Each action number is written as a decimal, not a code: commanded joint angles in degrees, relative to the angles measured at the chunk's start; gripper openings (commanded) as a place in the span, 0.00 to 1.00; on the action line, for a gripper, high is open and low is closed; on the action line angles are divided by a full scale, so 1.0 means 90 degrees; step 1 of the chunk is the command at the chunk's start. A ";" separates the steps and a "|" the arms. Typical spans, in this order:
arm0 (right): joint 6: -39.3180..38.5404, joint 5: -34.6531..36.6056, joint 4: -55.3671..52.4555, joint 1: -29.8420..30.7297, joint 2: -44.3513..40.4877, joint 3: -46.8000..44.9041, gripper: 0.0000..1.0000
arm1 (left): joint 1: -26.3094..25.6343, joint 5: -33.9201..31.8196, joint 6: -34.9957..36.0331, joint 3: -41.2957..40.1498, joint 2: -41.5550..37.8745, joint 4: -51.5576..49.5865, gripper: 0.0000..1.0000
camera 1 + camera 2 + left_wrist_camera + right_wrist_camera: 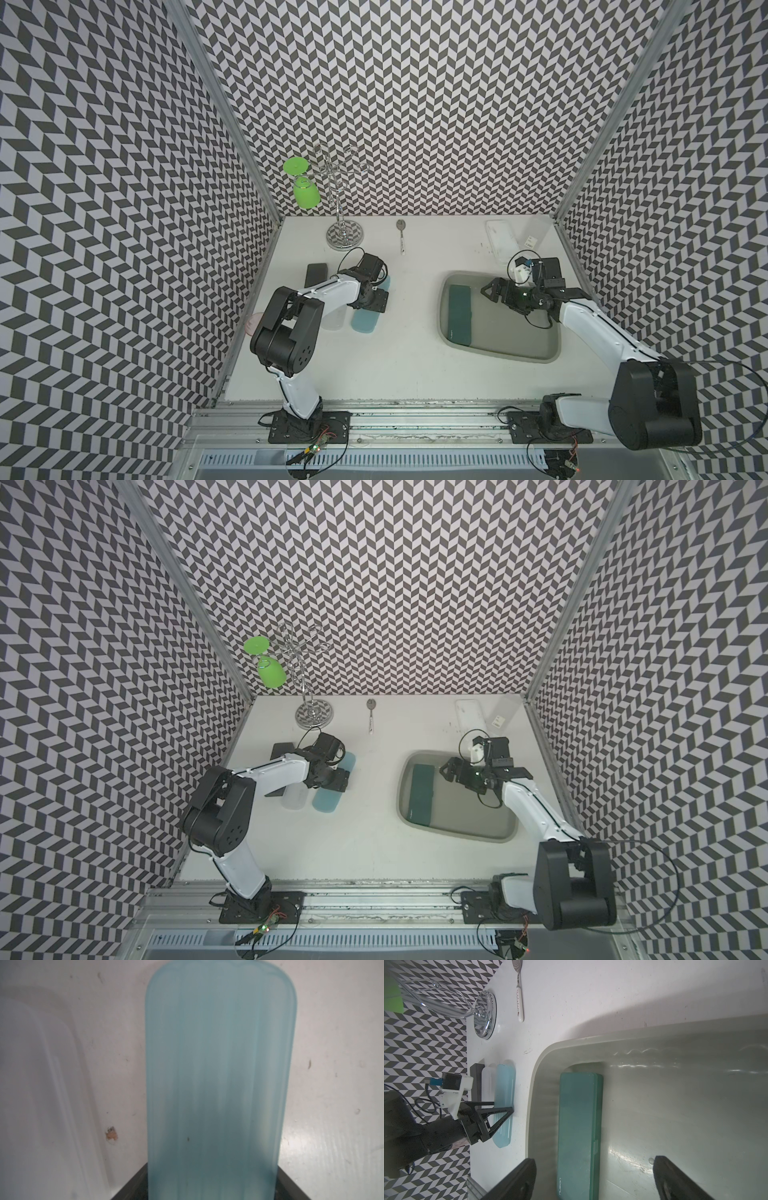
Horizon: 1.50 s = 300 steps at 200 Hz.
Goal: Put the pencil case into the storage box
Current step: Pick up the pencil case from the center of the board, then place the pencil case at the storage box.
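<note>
On the worktop [415, 353], apart from the storage box [507, 328], the blue pencil case [365, 322] is straddled by the left end effector [502, 1105]; grip indeterminate. Adjacent clear case [487, 1078] is outside the jaws.

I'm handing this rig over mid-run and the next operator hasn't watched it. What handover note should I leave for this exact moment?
Left gripper: jaws straddle the translucent light-blue plastic pencil case on the white table; whether they grip it cannot be told.
Right gripper: open, empty, above the shallow grey-olive plastic storage box.
Done: dark green hard pencil case lies flat in the box, along the side nearest the left arm.
To do: the light-blue case, the frosted white case beside it and the black case lie outside the box.
</note>
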 commanded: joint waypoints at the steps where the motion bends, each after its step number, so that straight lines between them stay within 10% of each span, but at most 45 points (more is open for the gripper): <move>1: -0.0040 0.0054 0.0157 -0.0005 -0.0174 -0.0036 0.93 | -0.0122 -0.0045 -0.0077 0.0432 -0.0167 -0.0477 0.67; 146: -0.0018 0.0732 -0.0460 -0.0725 -0.1330 0.0167 0.94 | -0.2835 0.0443 -0.3066 0.5260 0.1698 -0.2457 0.69; 300: 0.0128 0.1435 -0.0429 -0.0805 -0.2579 -0.0620 0.96 | -0.3884 0.0453 -0.4750 0.6441 0.3660 -0.1618 0.70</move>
